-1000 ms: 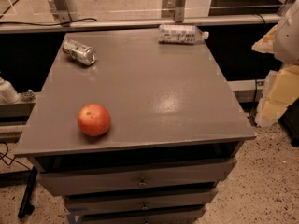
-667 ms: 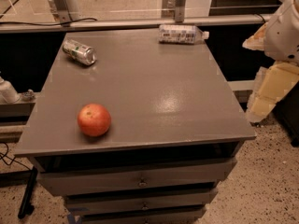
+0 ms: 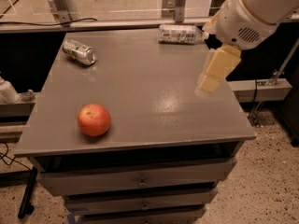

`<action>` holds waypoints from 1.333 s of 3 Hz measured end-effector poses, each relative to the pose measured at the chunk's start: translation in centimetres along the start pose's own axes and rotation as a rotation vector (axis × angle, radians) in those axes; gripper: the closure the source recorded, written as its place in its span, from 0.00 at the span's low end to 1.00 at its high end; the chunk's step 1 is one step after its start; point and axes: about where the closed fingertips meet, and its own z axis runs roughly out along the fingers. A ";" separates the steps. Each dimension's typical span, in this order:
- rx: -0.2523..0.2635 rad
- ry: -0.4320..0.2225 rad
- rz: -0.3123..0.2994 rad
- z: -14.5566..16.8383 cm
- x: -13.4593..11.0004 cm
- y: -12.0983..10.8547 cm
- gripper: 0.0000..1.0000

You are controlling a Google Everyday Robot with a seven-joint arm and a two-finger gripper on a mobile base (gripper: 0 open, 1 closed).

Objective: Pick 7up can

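Hovering over the table [image 3: 140, 106] near its right edge, the claw [image 3: 209, 84] (can't tell if spread or pinched) sits well apart from the 7up can [image 3: 79, 52], lying sideways way off to its left.

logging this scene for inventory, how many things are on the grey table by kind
Silvery-green metal drink can, on its side, back left: 1
Clear plastic bottle with white label, back edge: 1
Round orange fruit, front left: 1
Total: 3
The cream gripper hangs above the table's right side, apart from all three.
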 end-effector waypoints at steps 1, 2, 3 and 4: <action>0.067 -0.108 0.000 2.6 -5.5 -2.7 0.00; 0.142 -0.226 0.080 4.0 -10.6 -5.2 0.00; 0.142 -0.227 0.080 4.0 -10.6 -5.2 0.00; 0.168 -0.265 0.095 5.1 -11.9 -6.1 0.00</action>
